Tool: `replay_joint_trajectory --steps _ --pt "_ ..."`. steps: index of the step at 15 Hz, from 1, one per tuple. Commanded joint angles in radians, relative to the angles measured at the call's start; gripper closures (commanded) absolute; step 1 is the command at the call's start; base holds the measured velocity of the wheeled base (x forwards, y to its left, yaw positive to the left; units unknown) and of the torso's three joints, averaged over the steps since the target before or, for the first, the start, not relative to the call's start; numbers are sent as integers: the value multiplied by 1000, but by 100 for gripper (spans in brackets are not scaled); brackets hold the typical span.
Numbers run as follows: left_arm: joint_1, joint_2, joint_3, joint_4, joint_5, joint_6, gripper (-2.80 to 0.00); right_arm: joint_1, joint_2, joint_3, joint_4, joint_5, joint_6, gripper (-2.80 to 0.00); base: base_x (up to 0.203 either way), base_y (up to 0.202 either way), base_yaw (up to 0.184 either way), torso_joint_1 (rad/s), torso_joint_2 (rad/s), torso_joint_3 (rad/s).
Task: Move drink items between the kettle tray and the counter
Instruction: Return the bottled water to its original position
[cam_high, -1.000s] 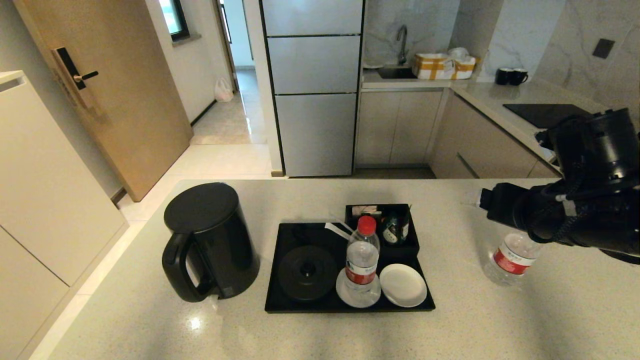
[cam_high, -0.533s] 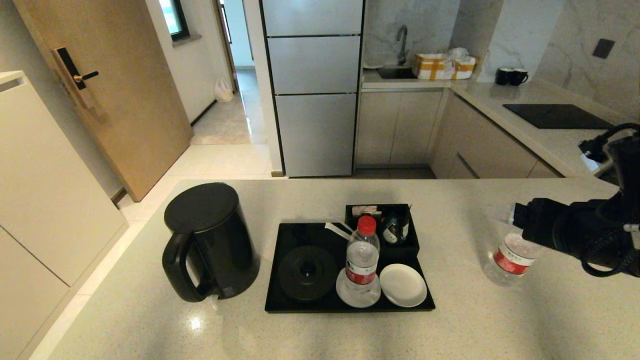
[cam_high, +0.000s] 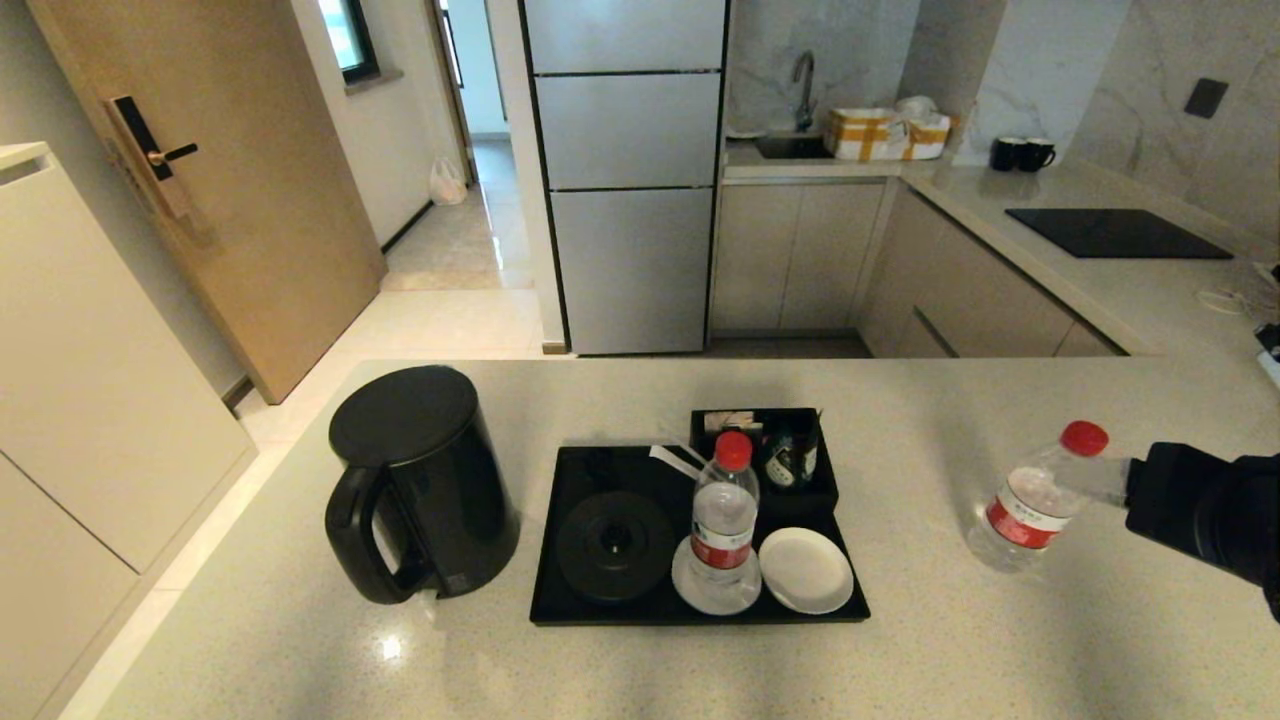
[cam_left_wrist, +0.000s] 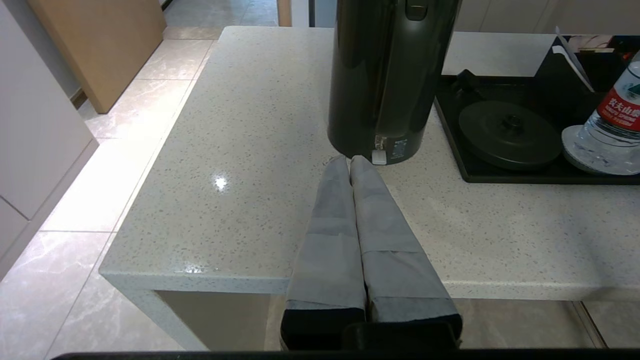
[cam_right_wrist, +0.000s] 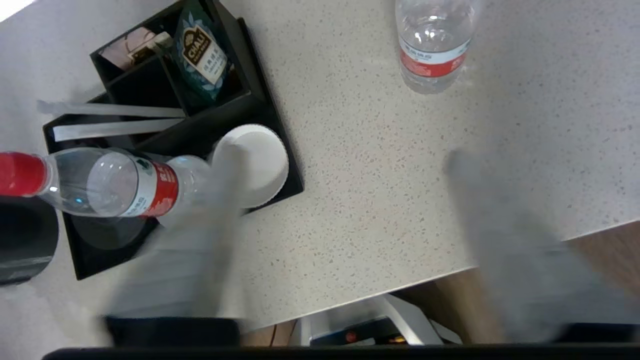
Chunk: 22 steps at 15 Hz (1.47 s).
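Black kettle (cam_high: 420, 480) left of tray (cam_high: 700, 612) | right gripper (cam_right_wrist: 340, 200) fingers apart, empty | left gripper (cam_left_wrist: 351, 161) pressed together

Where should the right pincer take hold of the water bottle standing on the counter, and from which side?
Grip the bottle across its round body at the red label, coming in level from its right side, where the open right pincer already is. It stands upright and alone on the counter, so that side looks free.
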Motion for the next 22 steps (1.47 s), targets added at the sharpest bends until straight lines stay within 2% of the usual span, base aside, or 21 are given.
replay_joint_trajectory --steps 1,4,7,10,12,15,16,17,18,20,22 --pt "0 0 2 0 0 -1 0 0 -10 6 3 -5 8 0 0 0 0 0 0 0" --pt "0 1 2 0 0 -1 0 -19 -16 72 -1 -6 21 0 0 0 0 0 0 0" --pt "-1 1 2 0 0 -1 0 -106 51 179 -27 4 74 0 0 0 0 0 0 0" --pt "-1 0 2 0 0 -1 0 -178 124 305 -209 43 62 0 0 0 0 0 0 0" --pt "0 1 2 0 0 -1 0 -208 172 373 -373 50 -17 0 0 0 0 0 0 0" --pt "0 0 2 0 0 -1 0 -243 252 438 -703 82 -230 0 0 0 0 0 0 0" --pt "0 1 2 0 0 -1 0 -263 287 448 -785 99 -297 0 0 0 0 0 0 0" --pt "0 1 2 0 0 -1 0 -274 302 456 -822 110 -327 0 0 0 0 0 0 0" --pt "0 1 2 0 0 -1 0 -281 340 468 -882 114 -353 -280 0 0 0 0 0 0" --pt "0 1 2 0 0 -1 0 -289 384 535 -1005 126 -377 -280 0 0 0 0 0 0" --pt "0 1 2 0 0 -1 0 -290 393 560 -1044 132 -379 -280 0 0 0 0 0 0"
